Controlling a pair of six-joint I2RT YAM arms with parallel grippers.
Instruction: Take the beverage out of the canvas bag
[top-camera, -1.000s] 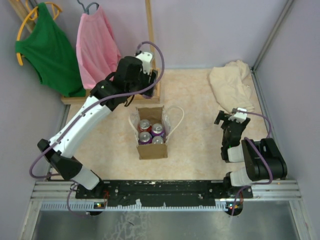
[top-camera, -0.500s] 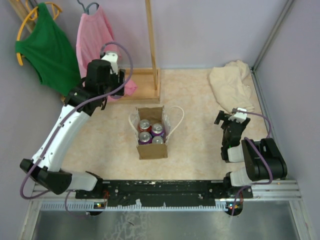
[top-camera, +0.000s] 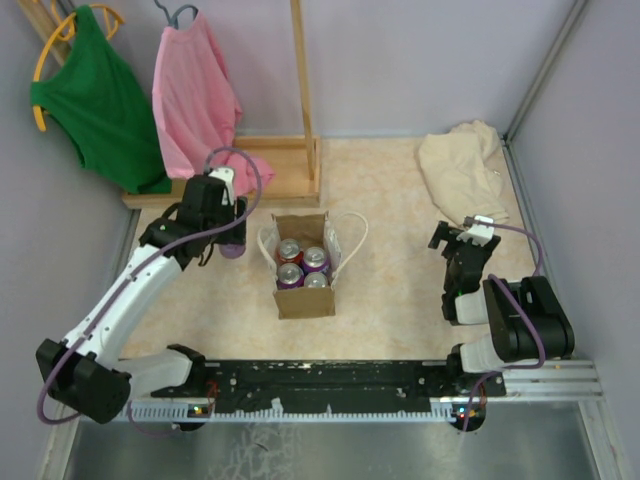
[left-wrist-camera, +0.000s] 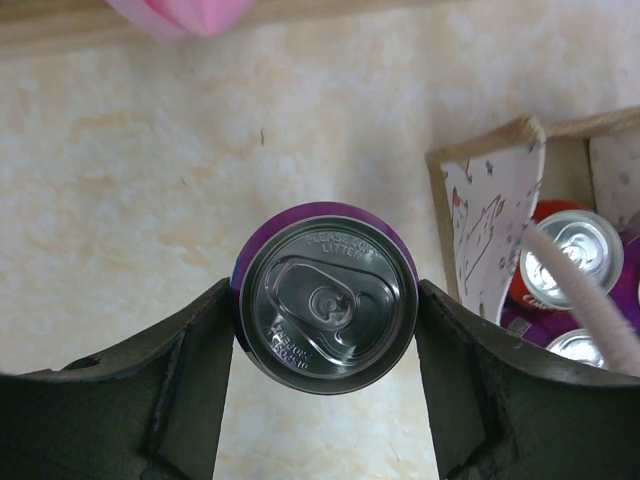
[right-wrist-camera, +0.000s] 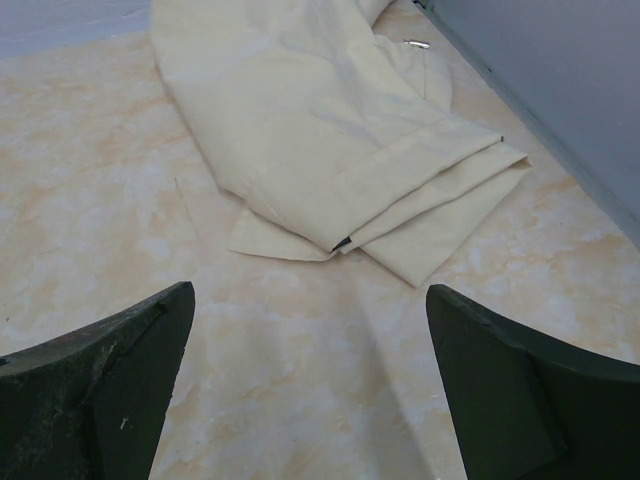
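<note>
Left gripper (left-wrist-camera: 325, 310): it is pinching a purple can (left-wrist-camera: 325, 300) between its two fingers, one pad pressing on each side of the body, lid facing up at the wrist camera.
Where the can is: it is hanging right in the grip, outside the bag and over bare table (top-camera: 400, 300), with the pink garment (top-camera: 195, 95) off beyond the fingertips.
Canvas bag (top-camera: 303, 300): it is standing upright and open just beside the hand on its right, near but not touching the can. One white loop handle (left-wrist-camera: 590, 305) is crossing the corner of the wrist view.
Inside the bag: four cans (top-camera: 302, 266) are sitting packed together, two purple and one red as far as the overhead view is showing; the fourth is showing only its silver top.
Done so far: a beverage is clear of the bag, so the lifting-out looks finished.
Left to do: the can is wanting a spot on the table and a release, and then the arm is wanting to back away. That is a judgement from how things lie.
Can's height: it is floating clear of the tabletop. It is not very low.
Right gripper (right-wrist-camera: 310, 370): it is sitting idle with fingers spread wide and nothing between them, well apart from the bag, pointing at the cream cloth (right-wrist-camera: 320, 130) lying ahead of it.
Risk to watch: the bag is light and close on the hand's right, so a sideways swing while letting go could be nudging it.
</note>
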